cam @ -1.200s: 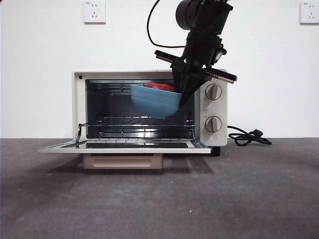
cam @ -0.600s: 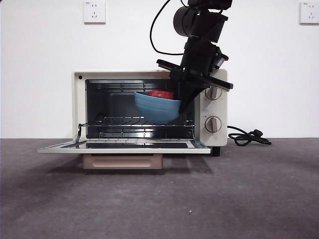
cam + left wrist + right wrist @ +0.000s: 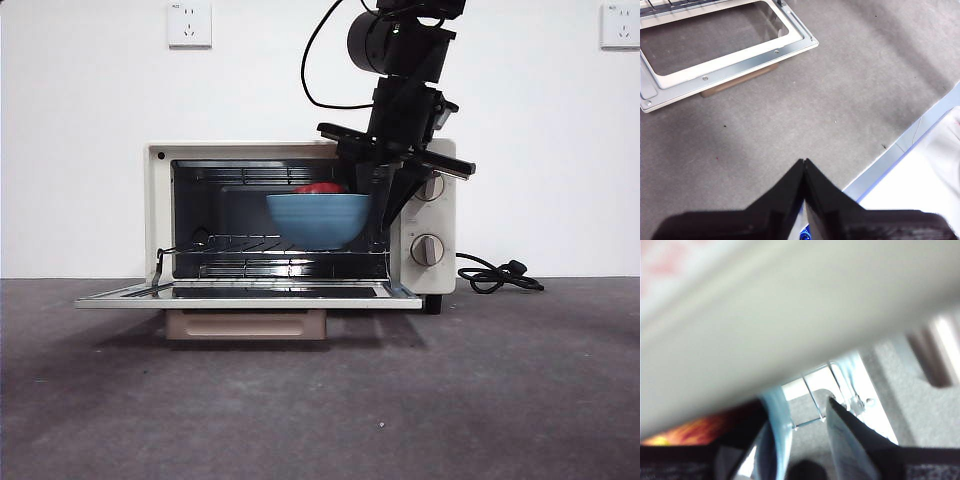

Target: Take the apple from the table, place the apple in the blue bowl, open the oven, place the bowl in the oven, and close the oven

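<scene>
The oven (image 3: 157, 215) stands with its door (image 3: 250, 295) folded down flat. Inside, the blue bowl (image 3: 318, 220) sits level on the wire rack with the red apple (image 3: 320, 188) showing above its rim. My right gripper (image 3: 388, 205) reaches down at the bowl's right rim, open. In the right wrist view the pale blue rim (image 3: 777, 425) stands between the spread jaws of the right gripper (image 3: 800, 440), with a gap to the outer jaw, and the apple (image 3: 695, 432) glows beside it. My left gripper (image 3: 804, 165) is shut and empty over the table (image 3: 790, 115), in front of the door (image 3: 730, 65).
Two knobs (image 3: 428, 185) sit on the oven's right panel, just behind the right arm. A black power cord (image 3: 495, 275) lies right of the oven. The table's edge (image 3: 900, 150) runs close to the left gripper. The oven's cream casing (image 3: 790, 315) fills most of the right wrist view.
The bowl went from tilted and lifted to level on the rack, further inside the oven. The right gripper's jaws have spread apart from the rim.
</scene>
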Available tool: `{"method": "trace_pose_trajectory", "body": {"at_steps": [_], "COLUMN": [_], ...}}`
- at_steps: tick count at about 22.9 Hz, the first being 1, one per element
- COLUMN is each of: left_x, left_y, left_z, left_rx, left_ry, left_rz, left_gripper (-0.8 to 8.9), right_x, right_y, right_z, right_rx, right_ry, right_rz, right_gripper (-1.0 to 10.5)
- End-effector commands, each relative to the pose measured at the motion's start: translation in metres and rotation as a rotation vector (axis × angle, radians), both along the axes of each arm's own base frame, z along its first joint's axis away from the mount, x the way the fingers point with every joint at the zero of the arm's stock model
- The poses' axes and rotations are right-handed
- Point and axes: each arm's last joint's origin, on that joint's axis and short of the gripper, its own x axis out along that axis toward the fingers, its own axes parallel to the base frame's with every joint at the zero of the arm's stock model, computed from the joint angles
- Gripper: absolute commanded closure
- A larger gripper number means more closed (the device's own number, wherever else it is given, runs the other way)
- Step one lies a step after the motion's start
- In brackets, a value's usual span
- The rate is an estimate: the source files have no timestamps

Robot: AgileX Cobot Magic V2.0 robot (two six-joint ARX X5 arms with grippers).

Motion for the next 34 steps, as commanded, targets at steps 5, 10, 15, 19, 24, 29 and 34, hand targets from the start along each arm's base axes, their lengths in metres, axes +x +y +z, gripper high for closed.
{"method": "trace_pose_trajectory", "body": {"at_steps": [5,10,15,19,24,29,34], "left_x": [0.0,0.0,0.0,0.004,0.009,0.017,0.027], "left_y": [0.0,0.0,0.0,-0.002,-0.005,-0.006,-0.002], "left_z": [-0.002,-0.002,-0.002,-0.001,-0.001,-0.003,-0.005], "left_rx": [0.0,0.0,0.002,-0.004,-0.011,0.022,0.029], "left_ry": [0.005,0.005,0.001,-0.006,-0.024,-0.021,-0.017], "left_rz": [0.004,0.004,0.003,0.002,0.005,0.053,0.117], "left_gripper": [8.19,8.19,8.19,8.19,8.19,8.19,8.2], "right_x": [0.005,0.004,0.0,-0.008,-0.026,-0.05,-0.075], "right_y": [0.003,0.006,0.01,0.014,0.017,0.023,0.029], "right_z": [0.011,0.021,0.036,0.056,0.082,0.107,0.13], "right_rx": [-0.038,-0.058,-0.084,-0.142,-0.321,-0.516,-0.57], "right_ry": [-0.072,-0.109,-0.151,-0.193,-0.226,-0.254,-0.333], "right_rz": [0.059,0.108,0.162,0.247,0.356,0.463,0.559], "right_gripper": [7.8,7.8,7.8,7.9,7.9,7.9,7.9]}}
